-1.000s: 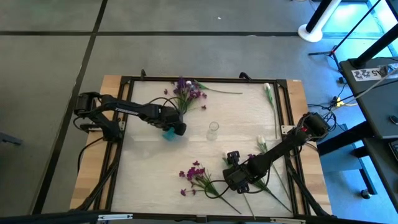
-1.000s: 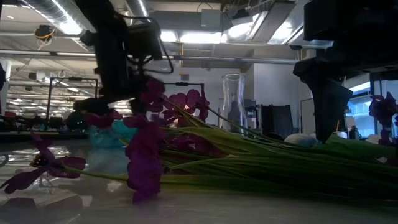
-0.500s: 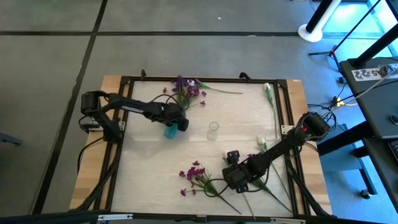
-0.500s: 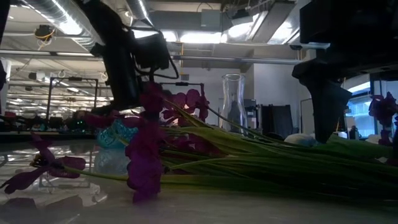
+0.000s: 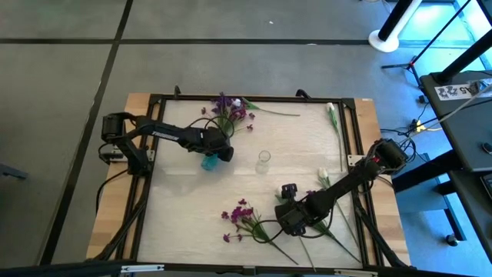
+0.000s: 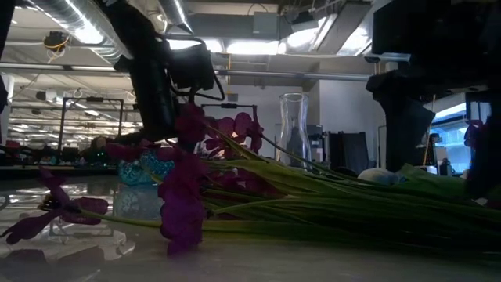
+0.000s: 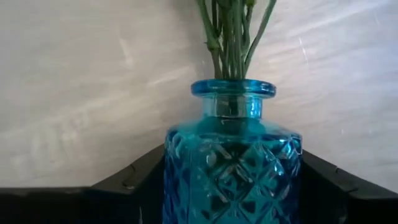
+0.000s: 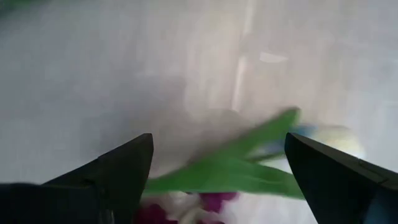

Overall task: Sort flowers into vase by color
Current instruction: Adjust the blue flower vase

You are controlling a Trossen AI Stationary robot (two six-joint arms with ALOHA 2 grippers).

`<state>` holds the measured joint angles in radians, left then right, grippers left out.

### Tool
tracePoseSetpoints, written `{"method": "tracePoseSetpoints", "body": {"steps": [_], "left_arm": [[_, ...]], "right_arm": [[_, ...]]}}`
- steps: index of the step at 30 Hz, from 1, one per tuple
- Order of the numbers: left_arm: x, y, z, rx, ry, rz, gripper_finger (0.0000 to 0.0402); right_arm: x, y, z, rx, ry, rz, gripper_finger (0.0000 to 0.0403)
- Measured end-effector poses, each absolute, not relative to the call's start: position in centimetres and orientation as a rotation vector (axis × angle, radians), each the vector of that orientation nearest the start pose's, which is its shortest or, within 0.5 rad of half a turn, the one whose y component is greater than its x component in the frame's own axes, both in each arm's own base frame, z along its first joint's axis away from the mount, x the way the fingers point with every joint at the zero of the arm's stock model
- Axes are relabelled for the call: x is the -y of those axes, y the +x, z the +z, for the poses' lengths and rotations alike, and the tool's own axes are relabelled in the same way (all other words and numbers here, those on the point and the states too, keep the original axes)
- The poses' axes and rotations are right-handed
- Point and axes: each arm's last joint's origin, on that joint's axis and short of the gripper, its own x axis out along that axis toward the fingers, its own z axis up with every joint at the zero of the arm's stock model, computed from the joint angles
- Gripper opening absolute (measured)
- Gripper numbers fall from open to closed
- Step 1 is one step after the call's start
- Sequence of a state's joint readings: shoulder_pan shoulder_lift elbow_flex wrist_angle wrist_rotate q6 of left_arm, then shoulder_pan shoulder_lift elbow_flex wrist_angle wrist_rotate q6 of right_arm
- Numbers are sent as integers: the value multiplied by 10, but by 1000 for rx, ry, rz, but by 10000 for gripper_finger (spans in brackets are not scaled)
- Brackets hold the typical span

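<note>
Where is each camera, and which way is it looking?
High view: above the table, looking straight down; both arms show, left gripper at the blue vase, right gripper over flowers.
Low view: at tabletop height, looking level across flowers to the clear vase; arms come down from above.
Left wrist view: on the left arm, facing the blue vase between its fingers.
Right wrist view: on the right arm, facing the table; open fingers show.
High and left wrist views share the blue vase.
</note>
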<state>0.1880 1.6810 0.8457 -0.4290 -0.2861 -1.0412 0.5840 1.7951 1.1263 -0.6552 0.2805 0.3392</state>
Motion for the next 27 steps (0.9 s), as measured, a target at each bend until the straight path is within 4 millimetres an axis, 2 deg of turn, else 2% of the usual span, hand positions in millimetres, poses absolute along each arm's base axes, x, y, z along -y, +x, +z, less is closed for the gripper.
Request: {"method": "tracePoseSetpoints", "body": {"steps": [8, 15, 19, 24, 27], "left_arm": [[-15, 300, 146, -626, -561, 1016, 243], [38, 306, 164, -264, -279, 1062, 243], [62, 301, 170, -150, -176, 1095, 243], [88, 293, 175, -42, -126, 1099, 243], [96, 287, 191, -41, -84, 1074, 243]], "right_arm": [[-177, 254, 185, -1205, -337, -95, 363], [-186, 239, 211, -1040, -363, -120, 363], [-185, 244, 223, -892, -405, -167, 363], [-173, 264, 242, -757, -450, -178, 363], [-164, 281, 262, -688, -480, -176, 363]]}}
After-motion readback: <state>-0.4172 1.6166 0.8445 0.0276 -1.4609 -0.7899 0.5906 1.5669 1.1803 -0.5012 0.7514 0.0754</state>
